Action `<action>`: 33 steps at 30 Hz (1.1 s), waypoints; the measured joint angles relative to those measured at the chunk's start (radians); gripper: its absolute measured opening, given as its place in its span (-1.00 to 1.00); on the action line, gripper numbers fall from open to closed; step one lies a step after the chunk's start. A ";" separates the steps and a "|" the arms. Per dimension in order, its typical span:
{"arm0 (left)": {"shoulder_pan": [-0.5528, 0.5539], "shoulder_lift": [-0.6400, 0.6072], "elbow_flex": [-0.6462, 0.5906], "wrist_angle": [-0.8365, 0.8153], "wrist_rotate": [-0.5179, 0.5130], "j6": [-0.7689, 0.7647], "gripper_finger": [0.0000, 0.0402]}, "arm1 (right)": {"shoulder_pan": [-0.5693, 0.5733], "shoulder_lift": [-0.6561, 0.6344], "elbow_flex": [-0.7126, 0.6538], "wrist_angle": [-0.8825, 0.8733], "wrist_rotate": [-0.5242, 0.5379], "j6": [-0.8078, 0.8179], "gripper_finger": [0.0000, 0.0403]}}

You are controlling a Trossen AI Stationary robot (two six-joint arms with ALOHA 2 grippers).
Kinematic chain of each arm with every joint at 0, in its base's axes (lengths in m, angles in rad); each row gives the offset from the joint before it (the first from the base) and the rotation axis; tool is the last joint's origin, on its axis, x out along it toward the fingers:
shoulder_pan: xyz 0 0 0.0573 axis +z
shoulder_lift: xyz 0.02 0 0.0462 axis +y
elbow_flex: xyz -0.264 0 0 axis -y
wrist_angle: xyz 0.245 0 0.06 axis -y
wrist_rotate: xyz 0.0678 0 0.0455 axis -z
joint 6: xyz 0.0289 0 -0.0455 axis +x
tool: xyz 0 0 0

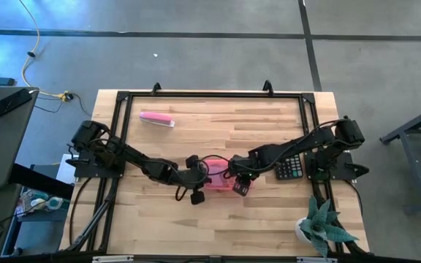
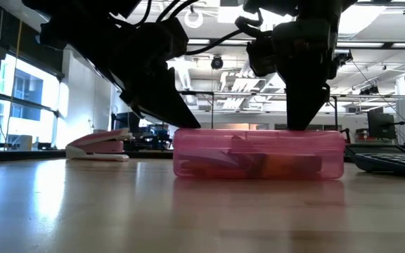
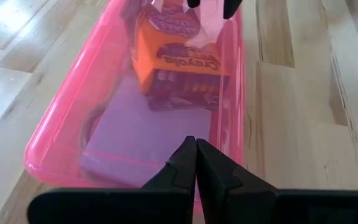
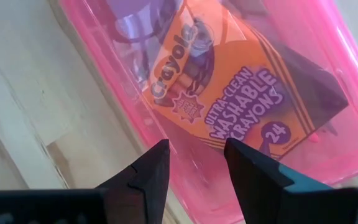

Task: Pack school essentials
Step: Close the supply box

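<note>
room: beyond the table (image 1: 269, 212) a large hall with ceiling lights and windows showed in the low view; grey floor lay around the table in the high view.
table: light wood planks in a black frame, both arms reaching in to its middle.
case (image 2: 259, 152): a pink see-through box lay flat on the wood, directly under both pincers; its lid looked down in the low view, though i could not tell if it was latched.
crayons (image 4: 219, 93): an orange crayon box lay inside the case, just ahead of the right pincer's tips and farther off from the left one.
pad (image 3: 148, 134): a purple flat block lay inside the case, right in front of the left pincer's tips, beside the crayons.
left pincer (image 3: 196, 163): clenched, fingers pressed together with nothing between them, poised over one end of the case.
right pincer (image 4: 194, 163): released, fingers apart with nothing between them, over the other end of the case.
bar (image 1: 156, 118): pink, oblong, well away from the left pincer toward the far edge.
calculator (image 1: 290, 168): black, just beside the right arm, behind its pincer.
plant (image 1: 321, 226): spiky green, at the near right corner, well apart from both pincers.
</note>
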 joint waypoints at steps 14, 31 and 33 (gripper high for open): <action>0.024 -0.002 0.000 -0.008 0.032 -0.015 -1.00 | 0.000 0.006 -0.003 0.008 -0.002 0.018 -0.25; 0.020 -0.046 -0.006 0.003 0.012 0.070 -1.00 | 0.000 -0.086 -0.009 0.003 0.035 -0.004 -0.25; 0.020 -0.057 -0.006 -0.004 0.012 0.075 -1.00 | 0.000 -0.093 -0.008 0.004 0.035 -0.008 -0.25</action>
